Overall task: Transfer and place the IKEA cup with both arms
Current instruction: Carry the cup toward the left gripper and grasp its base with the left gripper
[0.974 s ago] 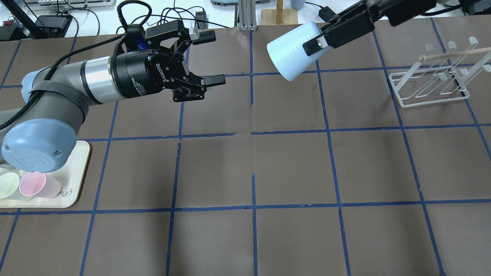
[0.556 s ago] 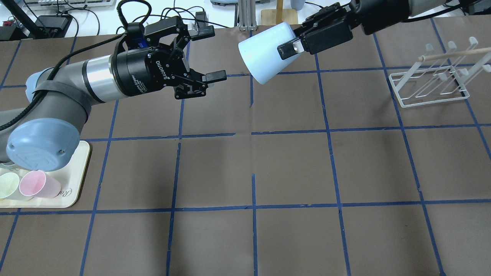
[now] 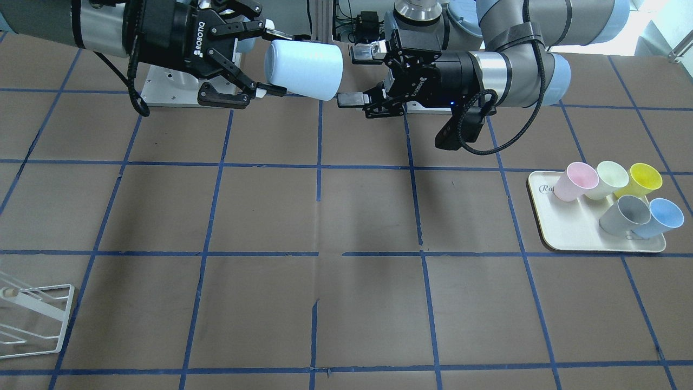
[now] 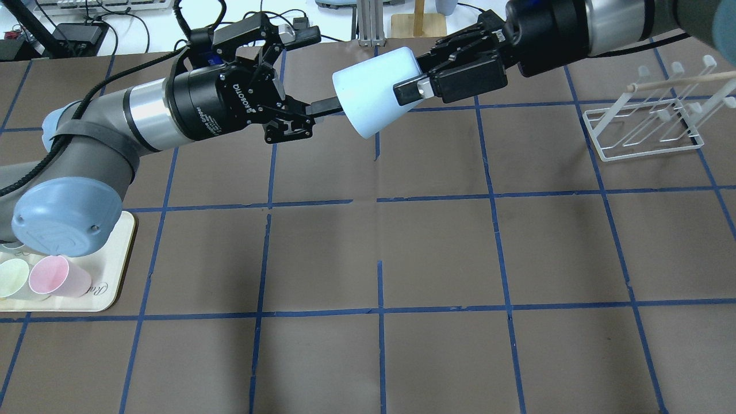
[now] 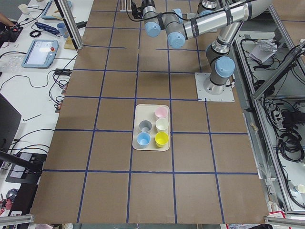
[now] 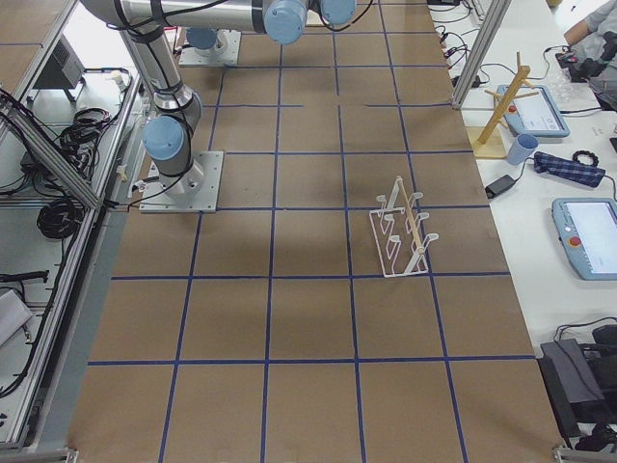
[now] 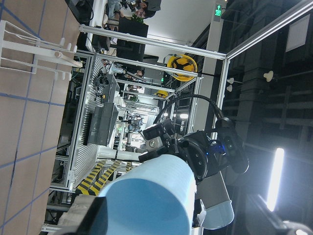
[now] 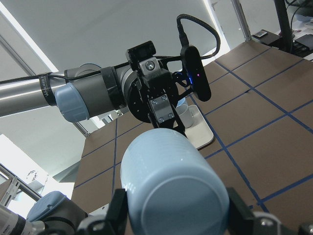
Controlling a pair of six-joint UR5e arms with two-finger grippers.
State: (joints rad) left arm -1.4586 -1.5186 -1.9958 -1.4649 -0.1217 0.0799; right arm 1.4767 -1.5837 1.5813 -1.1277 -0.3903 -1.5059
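Observation:
The IKEA cup, a light-blue tumbler, hangs on its side above the back middle of the table. My right gripper is shut on one end of it. My left gripper is open, its fingertips level with the cup's other end, one on each side. In the front-facing view the cup lies between my right gripper and my left gripper. The cup also fills the left wrist view and the right wrist view. Whether the left fingers touch it, I cannot tell.
A cream tray at my left front holds pink, cream, yellow, grey and light-blue cups. A white wire rack stands at the right back. Cables and gear lie beyond the table's far edge.
My right gripper has carried the cup leftward toward my left gripper. The left gripper has stayed open and nearly still, and its fingertips now reach the cup's end.

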